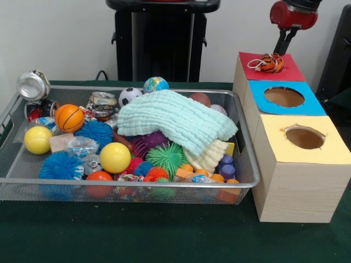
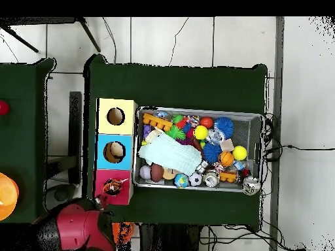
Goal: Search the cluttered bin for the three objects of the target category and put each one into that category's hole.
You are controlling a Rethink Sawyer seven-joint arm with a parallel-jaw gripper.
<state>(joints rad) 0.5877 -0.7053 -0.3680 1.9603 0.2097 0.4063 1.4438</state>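
Note:
An orange, black-striped toy with a white cord (image 1: 271, 63) sits at the hole of the red-topped box (image 1: 292, 72), the farthest of three boxes. My gripper (image 1: 280, 49) hangs right above it, its tips at the toy's top. In the overhead view the toy (image 2: 113, 187) shows in the red box's opening, with the red arm (image 2: 77, 226) just below it. The wire bin (image 1: 137, 183) holds a mint cloth (image 1: 175, 121) over many toys: spiky balls, a small basketball (image 1: 69, 118), yellow balls (image 1: 114, 157), a soccer ball (image 1: 129, 95), a globe ball (image 1: 156, 84).
A blue-topped box with an open hole (image 1: 283, 97) and a yellow-topped box with a hole (image 1: 305, 137) stand in a row in front of the red one. Crushed cans (image 1: 33, 85) lie at the bin's left corner. The black pedestal (image 1: 159, 44) rises behind the bin.

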